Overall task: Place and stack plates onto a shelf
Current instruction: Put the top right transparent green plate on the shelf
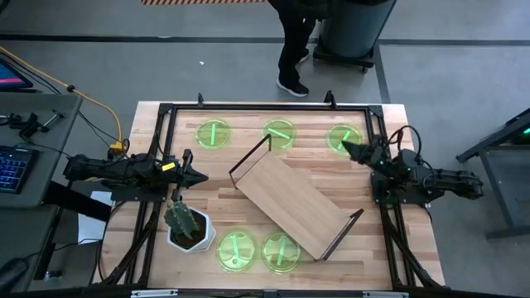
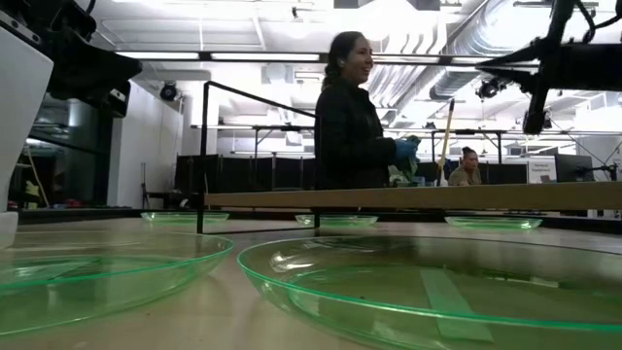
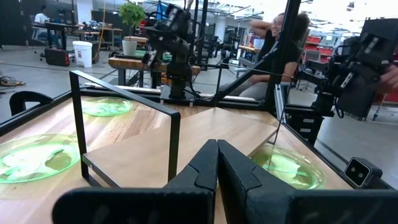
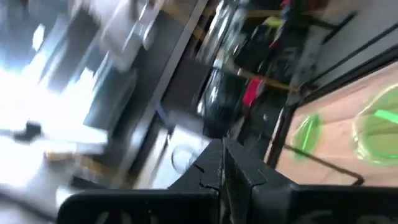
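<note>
The butcher-block worktop (image 1: 149, 240) stood on a grey floor, with a person (image 1: 294, 41) at its twelve o'clock edge. The light-wood shelf (image 1: 290, 203) lay diagonally at centre. Five translucent green plates (image 1: 213, 135) sat flat: three toward twelve, two toward six beside a potted cactus (image 1: 186, 223). The left gripper (image 1: 199, 176) at nine and the right gripper (image 1: 346, 147) at two were both closed, empty.

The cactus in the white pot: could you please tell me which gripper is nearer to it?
The left gripper, just above the cactus; the right gripper is across the shelf.
</note>
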Action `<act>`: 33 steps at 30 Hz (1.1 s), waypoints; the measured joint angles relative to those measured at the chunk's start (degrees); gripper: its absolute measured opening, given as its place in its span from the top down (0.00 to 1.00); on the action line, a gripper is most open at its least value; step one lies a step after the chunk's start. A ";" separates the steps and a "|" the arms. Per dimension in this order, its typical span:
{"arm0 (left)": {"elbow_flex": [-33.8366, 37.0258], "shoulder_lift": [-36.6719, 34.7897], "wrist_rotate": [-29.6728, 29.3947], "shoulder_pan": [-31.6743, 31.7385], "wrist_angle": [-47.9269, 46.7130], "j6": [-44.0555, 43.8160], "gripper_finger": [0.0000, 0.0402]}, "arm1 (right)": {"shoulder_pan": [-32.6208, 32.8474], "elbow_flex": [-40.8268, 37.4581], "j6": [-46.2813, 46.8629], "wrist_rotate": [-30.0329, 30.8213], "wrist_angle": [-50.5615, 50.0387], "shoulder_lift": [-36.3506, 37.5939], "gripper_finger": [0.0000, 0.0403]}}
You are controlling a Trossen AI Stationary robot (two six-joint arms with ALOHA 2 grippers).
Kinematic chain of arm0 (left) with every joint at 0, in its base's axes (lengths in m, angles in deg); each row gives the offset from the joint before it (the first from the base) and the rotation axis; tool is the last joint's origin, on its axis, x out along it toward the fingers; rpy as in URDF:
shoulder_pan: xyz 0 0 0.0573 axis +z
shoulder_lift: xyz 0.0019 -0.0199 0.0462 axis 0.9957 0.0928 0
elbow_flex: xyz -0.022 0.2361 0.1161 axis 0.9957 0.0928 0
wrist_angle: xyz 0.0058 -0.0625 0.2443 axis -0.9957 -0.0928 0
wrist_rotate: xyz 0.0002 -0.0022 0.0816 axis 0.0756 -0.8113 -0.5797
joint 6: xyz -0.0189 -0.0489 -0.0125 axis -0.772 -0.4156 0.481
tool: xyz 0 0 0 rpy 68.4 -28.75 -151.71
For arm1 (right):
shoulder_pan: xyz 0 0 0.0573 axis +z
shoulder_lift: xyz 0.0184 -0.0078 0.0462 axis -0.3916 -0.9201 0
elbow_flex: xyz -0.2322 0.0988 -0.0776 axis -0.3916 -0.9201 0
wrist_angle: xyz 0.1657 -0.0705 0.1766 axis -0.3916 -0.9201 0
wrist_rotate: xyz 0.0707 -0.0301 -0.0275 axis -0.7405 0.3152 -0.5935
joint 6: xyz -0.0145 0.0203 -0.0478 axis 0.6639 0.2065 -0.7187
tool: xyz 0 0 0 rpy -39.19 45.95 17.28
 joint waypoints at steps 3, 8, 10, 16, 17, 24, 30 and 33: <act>-0.02 -0.01 0.02 0.00 -0.02 0.00 1.00 | 0.01 -0.02 5.61 3.14 0.47 -0.11 1.00; 0.00 0.00 0.00 0.00 0.00 0.00 1.00 | 0.01 0.53 0.00 9.01 17.75 -1.99 1.00; -0.02 0.00 0.01 0.00 -0.02 0.00 1.00 | 0.01 3.15 -7.84 10.06 22.57 -4.78 1.00; -0.02 -0.02 0.01 0.00 -0.01 0.00 1.00 | 0.01 16.61 -10.98 13.90 9.41 -22.32 0.97; -0.02 0.00 0.02 0.00 -0.02 0.00 1.00 | -0.01 19.43 -9.52 14.41 4.54 -26.02 0.96; -0.02 -0.02 0.01 0.00 -0.01 0.00 1.00 | -2.25 35.00 12.69 13.49 -41.44 -47.77 0.77; -0.02 -0.02 0.00 0.00 0.01 0.00 1.00 | -3.61 35.71 30.85 2.71 -62.96 -55.43 0.63; -0.02 -0.01 0.00 0.00 -0.02 0.00 1.00 | -4.48 31.98 37.30 1.14 -62.24 -56.13 0.62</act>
